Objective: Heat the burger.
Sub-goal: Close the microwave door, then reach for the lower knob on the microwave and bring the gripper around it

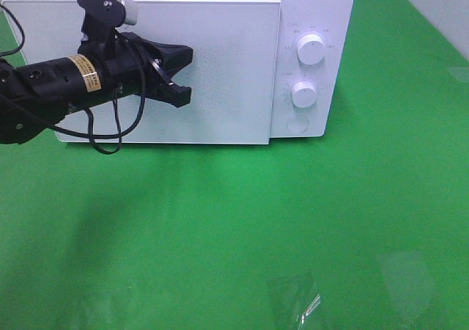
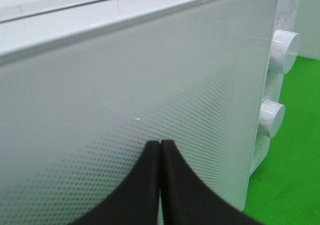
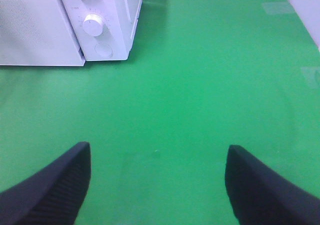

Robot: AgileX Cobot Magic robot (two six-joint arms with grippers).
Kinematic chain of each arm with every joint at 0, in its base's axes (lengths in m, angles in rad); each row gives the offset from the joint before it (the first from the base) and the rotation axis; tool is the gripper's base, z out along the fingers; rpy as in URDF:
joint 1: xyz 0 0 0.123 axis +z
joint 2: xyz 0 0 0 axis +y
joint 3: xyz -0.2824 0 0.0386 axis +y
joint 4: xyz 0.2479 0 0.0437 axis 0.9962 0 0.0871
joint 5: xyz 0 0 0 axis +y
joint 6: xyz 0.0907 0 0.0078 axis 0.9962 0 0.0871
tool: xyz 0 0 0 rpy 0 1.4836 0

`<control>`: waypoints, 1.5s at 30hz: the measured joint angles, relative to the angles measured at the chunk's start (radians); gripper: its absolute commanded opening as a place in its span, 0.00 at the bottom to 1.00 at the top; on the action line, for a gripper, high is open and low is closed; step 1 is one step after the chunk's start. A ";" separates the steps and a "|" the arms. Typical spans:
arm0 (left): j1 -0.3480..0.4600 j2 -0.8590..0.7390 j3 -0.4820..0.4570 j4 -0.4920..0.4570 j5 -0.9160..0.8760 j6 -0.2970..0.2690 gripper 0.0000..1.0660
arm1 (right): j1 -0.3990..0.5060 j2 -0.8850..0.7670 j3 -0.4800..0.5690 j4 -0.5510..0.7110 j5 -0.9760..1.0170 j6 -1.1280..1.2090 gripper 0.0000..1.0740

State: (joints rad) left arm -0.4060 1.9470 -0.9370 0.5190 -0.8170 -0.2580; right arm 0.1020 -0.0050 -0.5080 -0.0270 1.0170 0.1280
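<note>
The left gripper is hovering with its jaws clenched on nothing right at the closed door of the microwave. If it is pushing there, the smooth panel is offering no hold, so the tips risk sliding sideways or shoving the whole oven back across the green table. The right gripper is hanging spread wide and empty above the table, well apart from the two knobs, and the burger is showing in no view, possibly sitting behind that door, so I cannot tell its look.
</note>
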 measured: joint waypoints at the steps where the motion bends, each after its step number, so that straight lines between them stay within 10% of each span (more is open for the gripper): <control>1: -0.011 0.013 -0.019 0.002 0.008 0.000 0.00 | 0.000 0.000 0.000 0.000 0.000 0.000 0.68; 13: -0.068 0.070 -0.123 -0.049 0.077 -0.004 0.00 | 0.000 0.000 0.000 0.000 0.000 0.000 0.68; 20: -0.086 0.055 -0.140 -0.035 0.150 -0.109 0.00 | 0.000 0.000 0.000 0.000 0.000 0.000 0.68; 25: -0.089 0.018 -0.146 0.028 0.267 -0.217 0.24 | 0.000 0.000 0.000 0.000 0.000 0.000 0.68; 28: -0.093 -0.038 -0.104 0.083 0.308 -0.307 0.61 | -0.002 0.000 0.000 0.000 0.000 0.000 0.68; 33: -0.098 -0.123 0.002 0.117 0.311 -0.428 0.83 | -0.006 0.000 0.000 0.000 0.000 0.000 0.68; 45: -0.106 -0.376 0.186 0.177 0.753 -0.513 0.83 | -0.007 0.000 0.000 0.000 0.000 0.000 0.68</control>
State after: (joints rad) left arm -0.5120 1.5710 -0.7510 0.6960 -0.0640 -0.7710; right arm 0.0950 -0.0050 -0.5080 -0.0270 1.0170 0.1280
